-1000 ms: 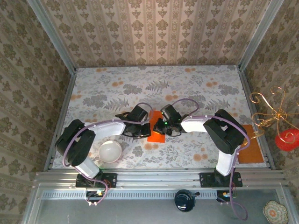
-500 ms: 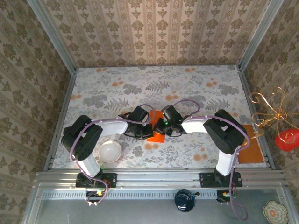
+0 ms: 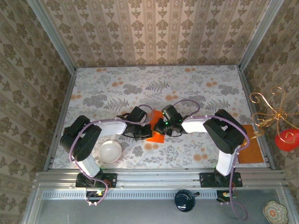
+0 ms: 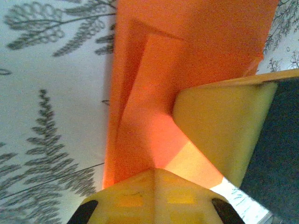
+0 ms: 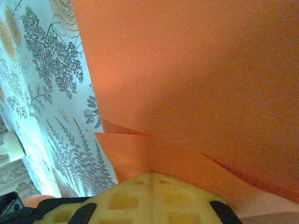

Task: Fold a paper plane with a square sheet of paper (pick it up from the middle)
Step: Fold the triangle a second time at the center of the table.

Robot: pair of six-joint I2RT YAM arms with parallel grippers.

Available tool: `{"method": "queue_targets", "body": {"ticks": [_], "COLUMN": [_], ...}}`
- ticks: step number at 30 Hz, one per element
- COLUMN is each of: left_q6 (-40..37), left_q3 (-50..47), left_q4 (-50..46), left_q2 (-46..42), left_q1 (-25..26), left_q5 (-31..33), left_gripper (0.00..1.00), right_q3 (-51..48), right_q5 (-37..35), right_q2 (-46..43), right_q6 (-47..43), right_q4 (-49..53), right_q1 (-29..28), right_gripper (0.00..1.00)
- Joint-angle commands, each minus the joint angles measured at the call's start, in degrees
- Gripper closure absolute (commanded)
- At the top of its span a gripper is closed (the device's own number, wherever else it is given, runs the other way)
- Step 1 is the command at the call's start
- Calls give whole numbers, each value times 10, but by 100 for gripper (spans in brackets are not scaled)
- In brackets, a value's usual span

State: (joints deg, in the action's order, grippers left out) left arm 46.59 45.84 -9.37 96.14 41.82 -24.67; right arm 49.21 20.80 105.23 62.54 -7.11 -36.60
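The bright orange square sheet of paper (image 3: 156, 134) lies at the table's centre, folded into a narrow strip with overlapping flaps (image 4: 187, 46) (image 5: 196, 70), not a pointed paper plane. My left gripper (image 3: 147, 130) comes in from the left, and its shut yellow tips (image 4: 156, 170) press on the paper's left part. My right gripper (image 3: 161, 128) comes in from the right, also shut, with its tips (image 5: 152, 175) resting on the layered flaps. One right finger (image 4: 219, 130) shows beside mine in the left wrist view. Both wrists hide much of the sheet from above.
A white bowl (image 3: 110, 151) sits near the left arm's base. A duller brownish-orange rectangle (image 3: 251, 150) lies at the table's right edge, beside a gold wire ornament with a red piece (image 3: 276, 119). Patterned walls close in three sides.
The left arm's elbow has swung rightward and its gripper has moved down slightly at the paper's left side. The right gripper has barely moved.
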Motion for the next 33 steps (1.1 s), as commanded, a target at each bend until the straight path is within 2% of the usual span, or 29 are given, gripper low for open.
{"method": "queue_targets", "body": {"ticks": [1,9,15,19,24,33], "left_q6": [-32,-61,-42,-21,-12,-6], "left_q3": [-33,-39,-8,8,34,32], "left_q4": [-122,-181,-124,-71,-49,-77], "left_q2": [-16,-72,-115,-82,-20,24], "left_q1": [-12,-35,-35,-24,-12,-10], "left_q5": [18,34,26,10,5,28], "left_gripper": [99,99,98,98,99,100], "right_q3": [-44,-43,-31,-25,-20,-2], "right_q5": [-81,-79,-69,-56,-38,-19], "right_q2": [58,62,53,50,50,26], "right_q6": [-18,-24,-27,-29,-30,-61], "right_q4": [127,119,107,92,69,50], "right_q1": [17,19,19,18,19,20], "right_gripper": [97,97,97,97,97,96]}}
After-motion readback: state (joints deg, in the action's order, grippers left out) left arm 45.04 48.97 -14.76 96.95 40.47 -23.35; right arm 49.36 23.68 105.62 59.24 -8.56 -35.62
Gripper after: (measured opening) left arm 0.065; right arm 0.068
